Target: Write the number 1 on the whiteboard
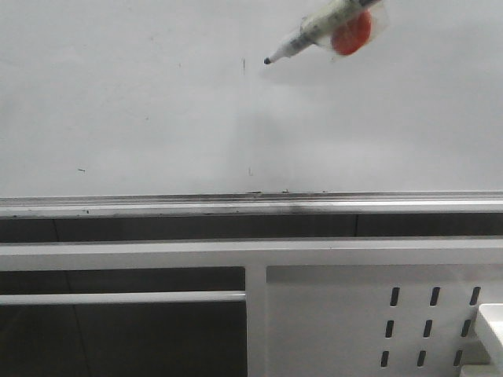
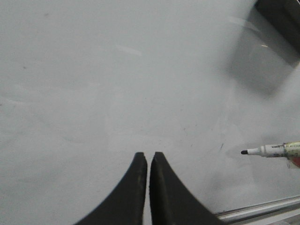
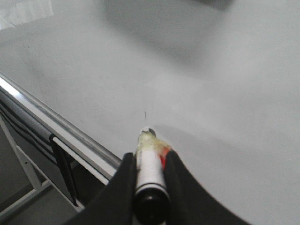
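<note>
Right jaws grip a marker pen over the whiteboard; left jaws are closed on nothing.

The right gripper [image 3: 149,176] has its jaws clamped around the marker pen [image 1: 314,31], which bears an orange-red patch on its barrel and points its black tip toward the whiteboard [image 1: 141,94]. Just beside the tip lies a short, thin dark stroke [image 1: 244,65], one of several stray marks on the board. The left gripper [image 2: 148,161] hangs with jaws pressed together above the board. A silver rail [image 1: 157,206] edges the whiteboard; below it sits a white slotted panel [image 1: 330,314].

whiteboard [image 1: 141,94] pale grey | marker [image 1: 314,33] white, black tip | fingers [image 3: 123,187] black
</note>
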Tool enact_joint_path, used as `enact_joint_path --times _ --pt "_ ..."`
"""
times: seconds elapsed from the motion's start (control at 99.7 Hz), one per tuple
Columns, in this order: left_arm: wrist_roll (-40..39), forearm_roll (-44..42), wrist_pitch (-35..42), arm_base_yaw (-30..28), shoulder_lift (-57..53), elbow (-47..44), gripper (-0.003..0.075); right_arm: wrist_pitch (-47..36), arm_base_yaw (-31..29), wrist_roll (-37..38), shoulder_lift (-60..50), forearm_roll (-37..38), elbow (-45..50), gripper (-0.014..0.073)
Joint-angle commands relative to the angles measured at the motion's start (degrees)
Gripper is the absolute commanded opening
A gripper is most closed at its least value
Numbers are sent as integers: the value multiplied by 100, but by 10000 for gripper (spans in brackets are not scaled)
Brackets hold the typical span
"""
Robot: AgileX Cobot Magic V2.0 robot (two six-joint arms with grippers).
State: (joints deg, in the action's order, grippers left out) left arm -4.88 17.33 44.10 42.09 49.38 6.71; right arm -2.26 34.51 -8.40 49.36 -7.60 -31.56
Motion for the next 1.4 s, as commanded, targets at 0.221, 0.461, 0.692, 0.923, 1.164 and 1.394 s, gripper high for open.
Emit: enact_joint_path --times 0.221,0.461,0.692,0.923,1.164,1.394 --pt "-50 8 492 -5 -39 127 -20 -388 -45 -111 82 61 -448 -69" --pt "-50 8 492 -5 -39 127 -20 -538 -45 -139 305 74 -458 -69" --pt "-50 8 492 -5 -39 127 -20 -715 -310 -161 578 74 -458 -69" --pt "-50 8 492 -5 -39 127 -20 -608 -474 -161 1067 74 -458 -69" --pt "-50 8 492 -5 -39 127 -20 -716 -474 -161 1448 74 -458 -69" --pt "-50 -645 492 -5 -39 127 -20 47 189 -79 975 88 -471 -71"
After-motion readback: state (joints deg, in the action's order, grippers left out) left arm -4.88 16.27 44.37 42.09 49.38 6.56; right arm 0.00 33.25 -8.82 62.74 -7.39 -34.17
